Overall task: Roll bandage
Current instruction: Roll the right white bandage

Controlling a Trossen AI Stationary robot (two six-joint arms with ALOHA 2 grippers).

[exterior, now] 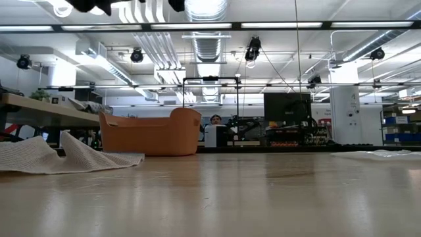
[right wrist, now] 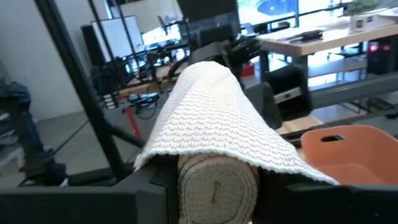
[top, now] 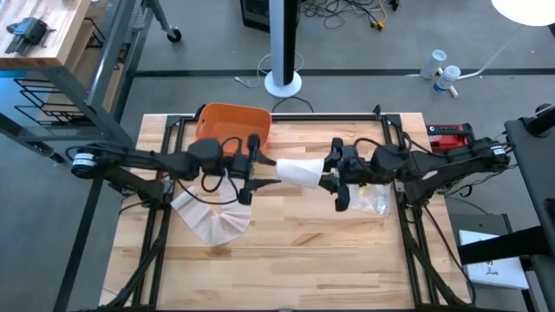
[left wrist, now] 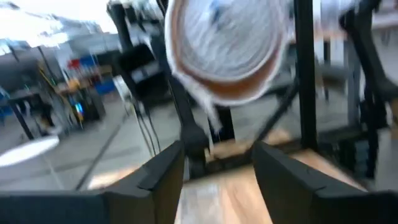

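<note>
Bandage (top: 299, 172): we hold it in the air over the bench's middle, its loose tail (top: 212, 221) draped over the roll.
Right gripper (top: 334, 176): clenched on the roll.
Left gripper (top: 249, 171): seemingly parted.
Technique: keep the strip taut, turning evenly.

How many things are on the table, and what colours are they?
White bandage: 1
Orange bin: 1
Clear plastic wrapper: 1
Total: 3
</note>
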